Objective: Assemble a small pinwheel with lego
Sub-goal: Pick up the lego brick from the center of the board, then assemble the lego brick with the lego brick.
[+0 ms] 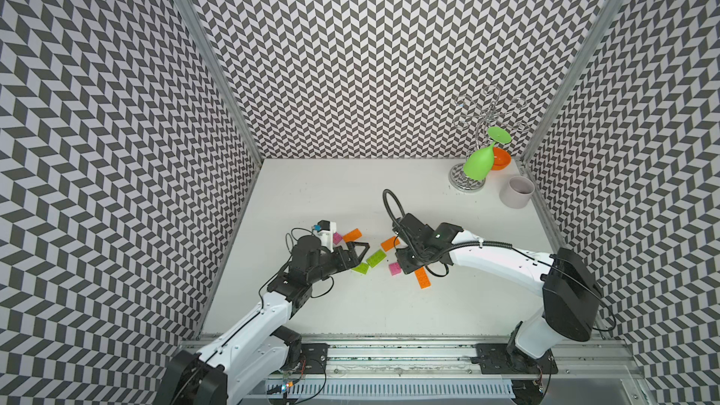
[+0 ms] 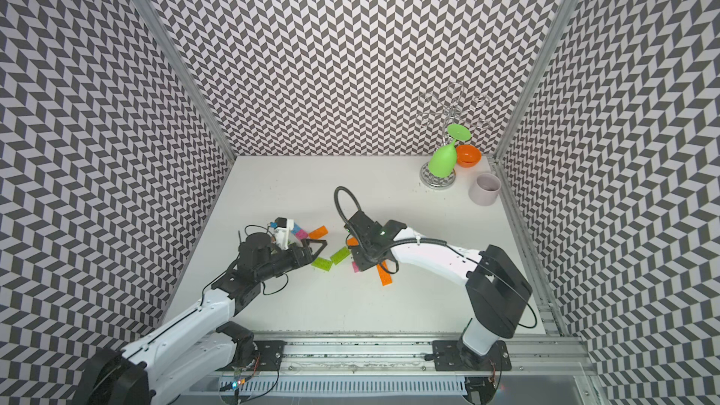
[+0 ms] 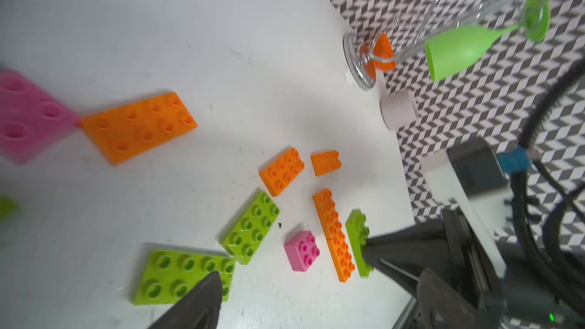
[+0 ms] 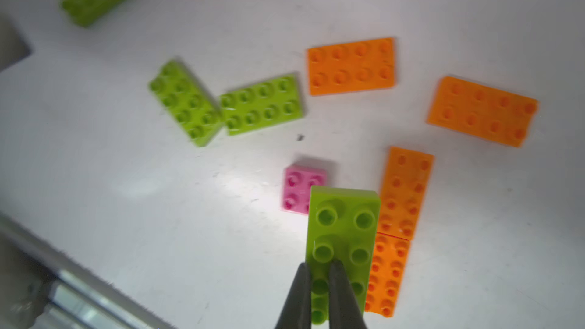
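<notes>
The right tool [image 4: 319, 267] pinches a lime green brick [image 4: 343, 226] above the desk [image 4: 158, 169] — jaws narrow. The left tool [image 1: 356, 254] gapes wide, empty.

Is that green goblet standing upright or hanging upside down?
Upside down: the green goblet hangs tilted from the wire rack, foot up, bowl opening downward.
</notes>
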Controlling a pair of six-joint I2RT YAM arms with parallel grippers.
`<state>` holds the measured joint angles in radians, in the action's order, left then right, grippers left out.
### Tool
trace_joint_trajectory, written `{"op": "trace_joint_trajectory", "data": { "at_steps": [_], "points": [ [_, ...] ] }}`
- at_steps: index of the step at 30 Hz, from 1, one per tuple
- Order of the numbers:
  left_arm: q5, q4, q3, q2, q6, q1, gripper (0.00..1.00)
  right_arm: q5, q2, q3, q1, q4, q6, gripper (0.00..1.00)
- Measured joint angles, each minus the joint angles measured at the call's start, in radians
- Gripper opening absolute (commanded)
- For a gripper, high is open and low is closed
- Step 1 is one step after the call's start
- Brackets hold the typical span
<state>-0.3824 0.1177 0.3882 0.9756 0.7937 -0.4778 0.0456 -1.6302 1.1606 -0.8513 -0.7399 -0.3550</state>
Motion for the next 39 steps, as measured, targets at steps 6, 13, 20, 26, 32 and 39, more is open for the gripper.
{"op": "trace_joint_trajectory", "data": {
  "at_steps": [6, 13, 20, 26, 32, 39],
  "points": [
    [0.101, 0.062, 0.071, 0.184, 0.006, -0.191, 0.96, 0.011, 0.002, -0.074, 0.071, -0.015, 0.024, 0.12],
    [0.136, 0.109, 0.072, 0.25, 0.02, -0.235, 0.97, 0.011, -0.002, -0.078, 0.071, -0.006, 0.032, 0.12],
    [0.15, 0.115, 0.072, 0.25, 0.019, -0.235, 0.97, 0.014, -0.039, -0.078, 0.071, 0.012, 0.034, 0.12],
    [0.153, 0.115, 0.072, 0.25, 0.02, -0.235, 0.97, 0.019, -0.061, -0.078, 0.071, 0.012, 0.034, 0.12],
    [0.154, 0.116, 0.072, 0.25, 0.02, -0.235, 0.97, 0.018, -0.066, -0.079, 0.071, 0.012, 0.033, 0.12],
    [0.153, 0.116, 0.072, 0.25, 0.019, -0.235, 0.97, 0.024, -0.075, -0.08, 0.071, 0.012, 0.032, 0.12]
  ]
}}
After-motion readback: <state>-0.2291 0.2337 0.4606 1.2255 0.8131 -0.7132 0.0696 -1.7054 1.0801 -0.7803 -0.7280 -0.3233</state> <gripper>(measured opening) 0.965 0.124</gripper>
